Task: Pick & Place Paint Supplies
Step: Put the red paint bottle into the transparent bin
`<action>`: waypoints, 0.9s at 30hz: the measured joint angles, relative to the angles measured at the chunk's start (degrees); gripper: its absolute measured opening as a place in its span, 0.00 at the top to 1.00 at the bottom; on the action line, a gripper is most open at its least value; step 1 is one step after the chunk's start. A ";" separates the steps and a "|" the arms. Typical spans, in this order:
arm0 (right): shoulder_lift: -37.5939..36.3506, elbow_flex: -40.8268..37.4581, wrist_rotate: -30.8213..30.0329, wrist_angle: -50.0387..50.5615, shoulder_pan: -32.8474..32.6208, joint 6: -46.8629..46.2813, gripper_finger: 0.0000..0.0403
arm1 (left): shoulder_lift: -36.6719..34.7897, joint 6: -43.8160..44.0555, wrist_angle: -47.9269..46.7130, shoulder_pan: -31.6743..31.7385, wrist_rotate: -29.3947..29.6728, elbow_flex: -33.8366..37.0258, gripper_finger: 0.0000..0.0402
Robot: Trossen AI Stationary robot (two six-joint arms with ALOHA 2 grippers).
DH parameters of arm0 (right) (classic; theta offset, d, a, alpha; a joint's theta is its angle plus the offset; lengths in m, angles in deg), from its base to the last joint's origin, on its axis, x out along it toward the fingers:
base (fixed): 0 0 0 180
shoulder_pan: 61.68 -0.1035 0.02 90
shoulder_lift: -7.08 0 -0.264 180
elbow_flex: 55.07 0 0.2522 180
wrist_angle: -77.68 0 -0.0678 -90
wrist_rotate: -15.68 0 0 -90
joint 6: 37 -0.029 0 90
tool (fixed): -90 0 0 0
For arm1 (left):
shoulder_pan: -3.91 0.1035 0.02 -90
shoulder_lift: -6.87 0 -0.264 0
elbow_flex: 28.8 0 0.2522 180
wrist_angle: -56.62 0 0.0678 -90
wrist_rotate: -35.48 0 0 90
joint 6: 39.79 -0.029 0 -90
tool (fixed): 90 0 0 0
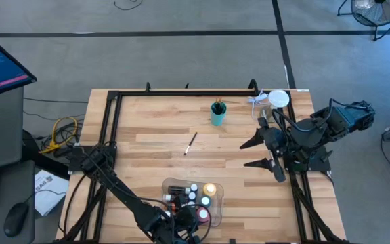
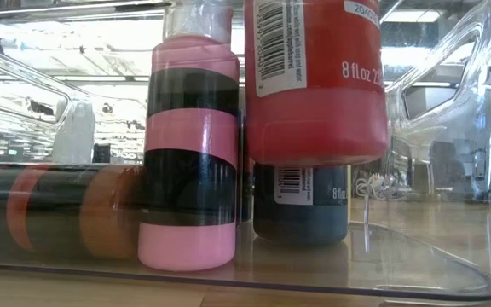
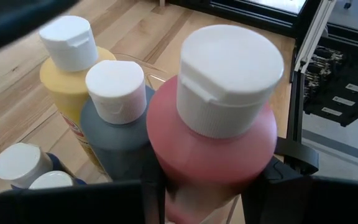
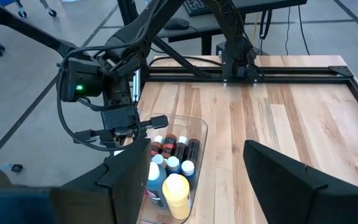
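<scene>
The left hand (image 3: 207, 186) grips the red bottle (image 3: 213, 143) between its fingers, over the clear tray (image 1: 175, 184), with grey and yellow bottles just beside it. The right hand (image 1: 263, 153) waits wide open, well apart, above the desk (image 1: 154, 122).

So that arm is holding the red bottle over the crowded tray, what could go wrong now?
The left gripper holds the red bottle pressed close to the grey bottle and the yellow bottle, so lowering it might tip them. In the low view it sits above another bottle, so it may not settle flat in the clear tray.
</scene>
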 joint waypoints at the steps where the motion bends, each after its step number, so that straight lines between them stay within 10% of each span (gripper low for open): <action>1: 0.00 0.00 0.02 0.01 0.20 -0.02 0.38 | 0.08 0.02 0.04 0.00 0.09 0.00 0.79; 27: 0.00 0.00 0.07 0.22 2.47 0.39 0.38 | 1.15 0.07 0.35 0.04 -2.83 0.00 0.74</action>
